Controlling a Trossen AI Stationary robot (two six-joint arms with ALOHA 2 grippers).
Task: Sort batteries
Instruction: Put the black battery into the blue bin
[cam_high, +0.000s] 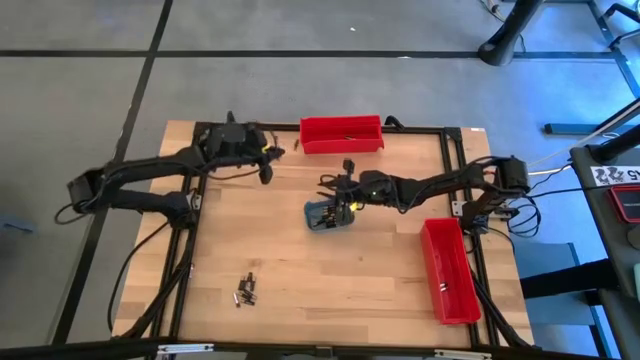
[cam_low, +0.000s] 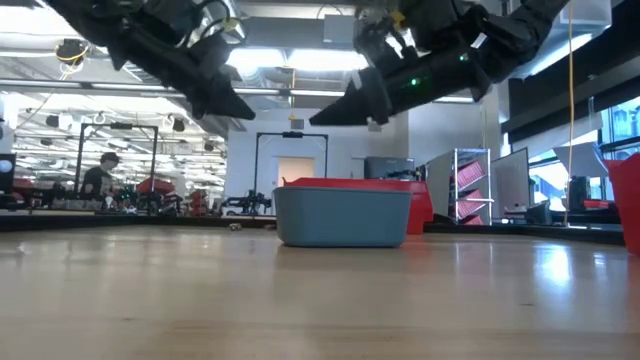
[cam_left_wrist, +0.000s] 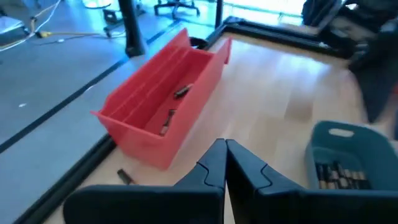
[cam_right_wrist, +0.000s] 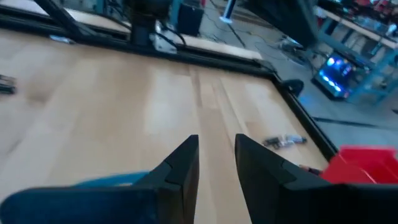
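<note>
Batteries lie in several places: a loose cluster (cam_high: 245, 290) near the table's front, some in the grey-blue tray (cam_left_wrist: 339, 175), a few in the far red bin (cam_left_wrist: 172, 106), and some (cam_left_wrist: 124, 177) on the wood beside that bin. My left gripper (cam_left_wrist: 225, 149) is shut and empty, raised just left of the far bin (cam_high: 342, 133). My right gripper (cam_right_wrist: 216, 152) hangs open just above the tray's far side (cam_high: 335, 190), with nothing between its fingers.
A second long red bin (cam_high: 448, 270) stands along the table's right edge. A black frame (cam_high: 450, 135) runs round the tabletop. Bare wood lies between the tray and the front cluster. Both arms hang above the tray in the low view (cam_low: 345, 215).
</note>
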